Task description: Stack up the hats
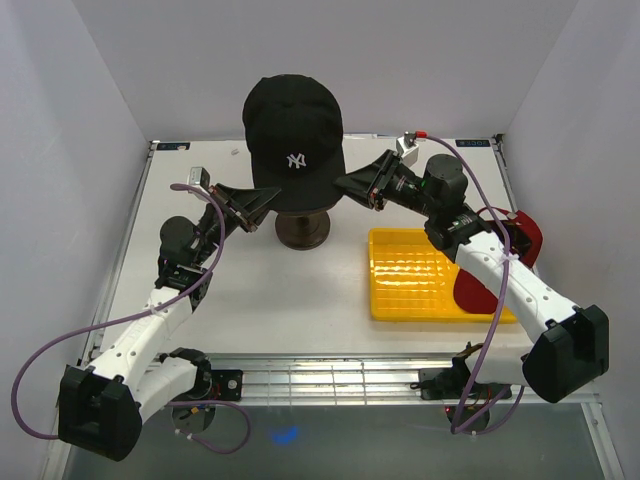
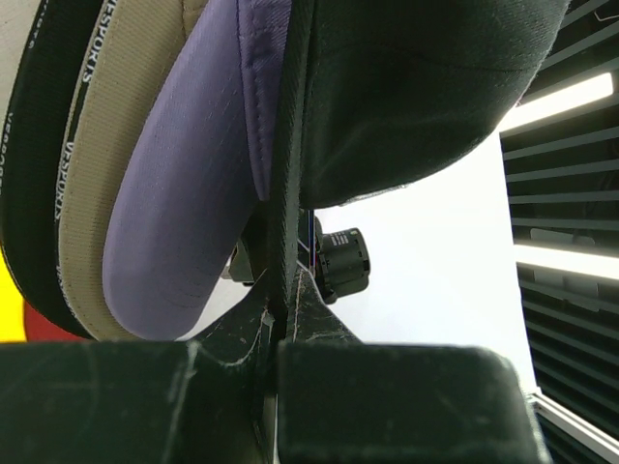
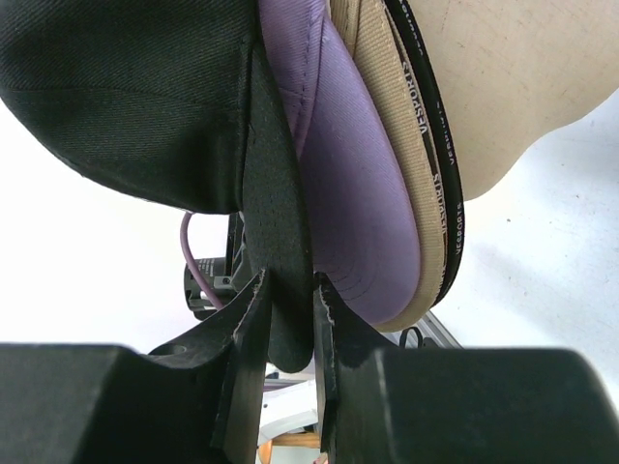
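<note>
The black cap (image 1: 293, 130) is sitting in the upper middle of the overhead view. It is topping a stack of caps on the mannequin head (image 3: 522, 87), which is standing on a dark stand (image 1: 303, 232).

The left gripper (image 1: 268, 198) is reaching in from the left of the frame. The right gripper (image 1: 348, 183) is reaching in from the right. Each is meeting the cap's lower rim on its own side.

In the left wrist view, the left gripper (image 2: 283, 314) is clenching the thin black rim of the black cap (image 2: 416, 87) at the lower middle of the frame. To the left of that rim the other caps are nesting one inside the next. The lavender cap (image 2: 184, 222) is coming first, then the tan cap (image 2: 106, 164). Last is the innermost dark cap (image 2: 29, 193), whose band is carrying white lettering.

In the right wrist view, the right gripper (image 3: 288, 290) is pinching the same kind of black rim at the lower middle. The black cap (image 3: 126, 87) is filling the upper left of that frame. The lavender cap (image 3: 348, 193), the tan cap (image 3: 397, 164) and the innermost dark cap (image 3: 437, 145) are lying in order toward the right, against the beige head.

A red cap (image 1: 525, 240) is lying at the right of the overhead view. It is overlapping the right edge of the yellow tray (image 1: 420, 270) and is partly hidden by the right arm. The tray is resting on the white table (image 1: 300, 310).
</note>
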Controlling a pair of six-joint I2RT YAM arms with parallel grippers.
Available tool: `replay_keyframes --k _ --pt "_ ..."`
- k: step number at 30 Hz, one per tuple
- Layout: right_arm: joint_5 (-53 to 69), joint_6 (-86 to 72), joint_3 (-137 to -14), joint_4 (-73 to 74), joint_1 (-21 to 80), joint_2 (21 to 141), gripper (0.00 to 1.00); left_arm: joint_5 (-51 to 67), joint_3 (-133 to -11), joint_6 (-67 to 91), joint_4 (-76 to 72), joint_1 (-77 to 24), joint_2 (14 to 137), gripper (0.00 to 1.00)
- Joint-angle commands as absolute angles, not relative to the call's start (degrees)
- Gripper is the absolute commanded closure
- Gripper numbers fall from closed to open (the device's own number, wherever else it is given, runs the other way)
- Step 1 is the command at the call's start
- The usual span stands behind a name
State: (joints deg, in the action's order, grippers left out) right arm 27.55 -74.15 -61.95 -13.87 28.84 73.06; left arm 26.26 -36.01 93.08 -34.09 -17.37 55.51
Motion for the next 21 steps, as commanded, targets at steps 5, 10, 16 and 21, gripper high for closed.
replay_keyframes --k 5,10,16,21 --pt "24.08 -71.98 -60.91 -15.47 27.16 72.25 0.8 34.28 -34.54 92.29 -26.81 -17.75 55.37 1.0" --pt "23.91 -71.98 -60.29 -14.68 26.63 72.16 0.8 33.4 -34.28 93.07 -24.61 -17.58 55.11 1.0" --pt "23.64 -71.89 -59.85 -13.98 26.19 71.89 0.8 33.05 -34.54 93.25 -23.2 -17.58 54.93 1.0" --pt "23.38 -71.37 -60.64 -12.83 26.19 72.42 0.8 32.61 -34.28 93.16 -21.97 -17.49 54.23 0.98"
